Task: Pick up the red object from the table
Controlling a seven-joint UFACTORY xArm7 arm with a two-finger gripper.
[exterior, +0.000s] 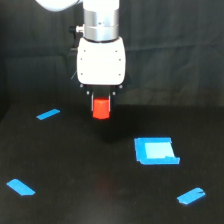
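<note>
Hanging from the white gripper [101, 107] at the end of the robot arm, the red block [101, 109] sits upright with its long axis running top to bottom, its flat lower face turned down toward the black table [90, 165]. Two short dark fingers [93, 101] reach down from the gripper's white body and close on the block from either side, clasping its upper part while the lower half shows below them. The block lies directly beneath the gripper's centre, narrower than the white housing above it. It appears clear of the table, with a faint reddish glow on the dark surface lower in the exterior view. A blue square [156, 151] with a paler centre lies flat on the table toward the exterior view's right, well apart from the block. Blue tape strips lie around it: one [48, 114] to the left of the gripper, one [20, 187] at lower left, one [190, 196] at lower right
</note>
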